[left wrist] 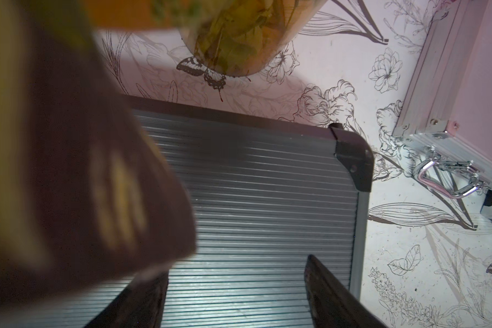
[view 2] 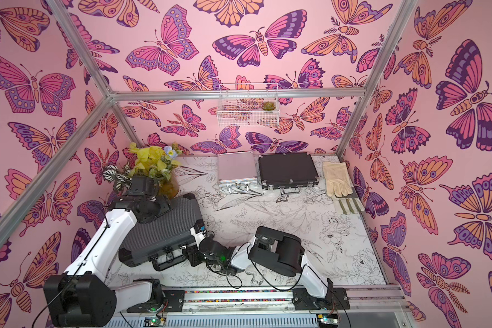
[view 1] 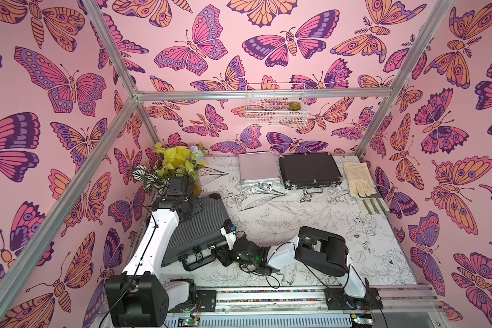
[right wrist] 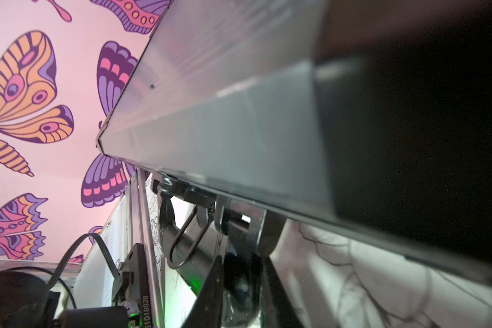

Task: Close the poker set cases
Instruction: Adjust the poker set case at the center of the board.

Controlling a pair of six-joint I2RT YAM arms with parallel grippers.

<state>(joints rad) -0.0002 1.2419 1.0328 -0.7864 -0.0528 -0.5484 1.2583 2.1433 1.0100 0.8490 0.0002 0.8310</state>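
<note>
The large black ribbed poker set case point(view 1: 195, 230) point(view 2: 159, 227) lies at the near left with its lid down. Just above that ribbed lid point(left wrist: 253, 198) my left gripper point(left wrist: 236, 272) point(view 1: 192, 211) stands open, with nothing between its fingers. At the case's front edge, beside the handle point(view 1: 195, 265), my right gripper point(right wrist: 242, 284) point(view 1: 220, 254) point(view 2: 189, 254) is shut on a dark front latch. The small silver case point(view 1: 257, 169) point(view 2: 236, 167) point(left wrist: 452, 85) and the medium black case point(view 1: 308, 170) point(view 2: 287, 170) lie at the back, lids down.
A cream work glove point(view 1: 357, 179) lies at the back right, with olive-fingered fabric point(view 1: 374, 206) just in front of it. A vase of yellow flowers and leaves point(view 1: 176, 164) point(left wrist: 233, 37) stands behind the large case. A wire basket point(view 1: 276, 105) hangs on the back wall.
</note>
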